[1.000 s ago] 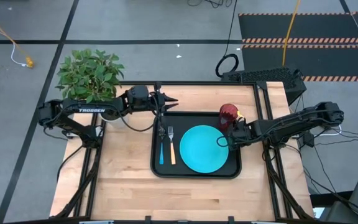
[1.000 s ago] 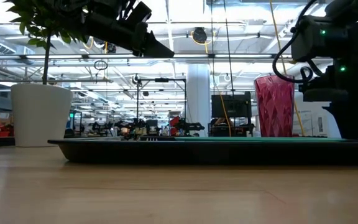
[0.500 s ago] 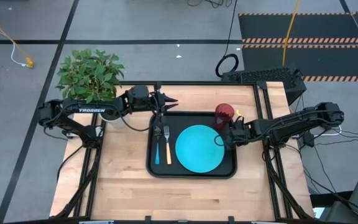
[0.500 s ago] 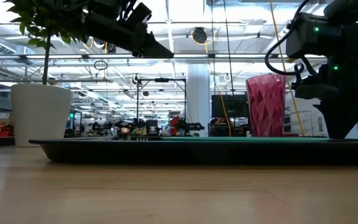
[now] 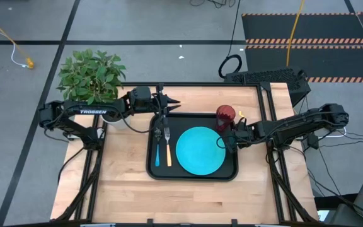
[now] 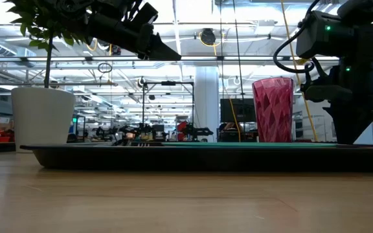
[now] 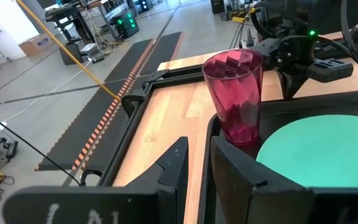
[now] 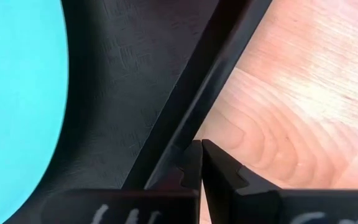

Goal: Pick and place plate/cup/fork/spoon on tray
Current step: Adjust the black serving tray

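The black tray (image 5: 191, 178) lies on the table. It holds the turquoise plate (image 5: 200, 150), the blue-handled spoon (image 5: 157, 150) and the yellow-handled fork (image 5: 167, 148). The dark red cup (image 5: 225, 116) stands upright in the tray's far right corner. My right gripper (image 5: 234, 142) is shut, its tips at the tray's right rim beside the plate. My left gripper (image 5: 171, 101) hovers above the tray's far left corner, fingers nearly together and holding nothing. It looks across at the cup (image 7: 236, 93). My right gripper meets the tray's right rim (image 8: 185, 134) with its shut fingertips (image 8: 211, 163), near the middle of that side. The fingers come from above, pointing down, on the rim's outer edge toward the table's right. The tray lies flat on the table.
A green plant (image 5: 92, 75) in a white pot (image 6: 42, 120) stands at the table's far left corner. Bare wood shows on the near half of the table and to the left of the tray.
My right gripper has gone toward the table's left edge with its shut tips at the tray's right rim. The tray has slid left along the table with the plate, cup, fork and spoon riding on it. The cup has stayed upright.
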You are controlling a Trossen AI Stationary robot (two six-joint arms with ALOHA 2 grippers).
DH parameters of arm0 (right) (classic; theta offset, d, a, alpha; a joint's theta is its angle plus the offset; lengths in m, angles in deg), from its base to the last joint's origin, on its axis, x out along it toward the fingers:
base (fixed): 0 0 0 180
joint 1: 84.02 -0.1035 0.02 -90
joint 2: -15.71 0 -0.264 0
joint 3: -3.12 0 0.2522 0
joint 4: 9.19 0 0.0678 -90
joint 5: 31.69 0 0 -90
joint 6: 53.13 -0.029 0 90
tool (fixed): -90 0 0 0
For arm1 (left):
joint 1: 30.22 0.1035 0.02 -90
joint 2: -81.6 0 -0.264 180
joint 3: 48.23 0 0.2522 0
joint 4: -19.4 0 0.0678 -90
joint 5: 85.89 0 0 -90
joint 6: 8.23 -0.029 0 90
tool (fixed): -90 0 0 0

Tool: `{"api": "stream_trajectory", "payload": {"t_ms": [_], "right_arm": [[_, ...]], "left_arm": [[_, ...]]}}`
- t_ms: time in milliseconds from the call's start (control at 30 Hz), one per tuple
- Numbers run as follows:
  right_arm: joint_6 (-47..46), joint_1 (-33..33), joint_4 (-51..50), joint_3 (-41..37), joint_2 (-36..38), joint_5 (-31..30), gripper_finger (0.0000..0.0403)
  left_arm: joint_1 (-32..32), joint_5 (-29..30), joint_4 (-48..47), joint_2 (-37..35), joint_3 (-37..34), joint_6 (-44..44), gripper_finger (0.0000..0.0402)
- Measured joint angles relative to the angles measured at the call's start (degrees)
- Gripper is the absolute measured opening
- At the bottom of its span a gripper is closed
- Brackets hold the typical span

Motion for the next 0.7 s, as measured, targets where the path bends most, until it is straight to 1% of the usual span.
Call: {"api": "stream_trajectory", "payload": {"t_ms": [167,267,433,600,700], "right_arm": [[1.5,0.0,-0.3,0.0,0.3,0.1,0.0],[2.5,0.0,-0.9,0.0,0.8,0.1,0.0],[4.3,-0.1,-1.5,0.1,0.8,0.7,0.0],[6.5,-0.1,-1.9,0.1,0.8,1.8,0.0],[7.9,-0.1,-3.1,0.8,0.8,3.2,0.0]], "left_arm": [[0.0,-0.3,-0.2,-1.1,0.0,1.2,0.0074],[-0.4,-2.1,0.1,-2.6,0.1,3.1,0.0074],[-2.5,-2.4,-0.4,-4.9,0.1,4.4,0.0074],[-4.3,-1.2,-1.7,-6.6,0.1,6.8,0.0074],[-6.1,0.1,-1.5,-7.0,0.1,6.4,0.0074]]}}
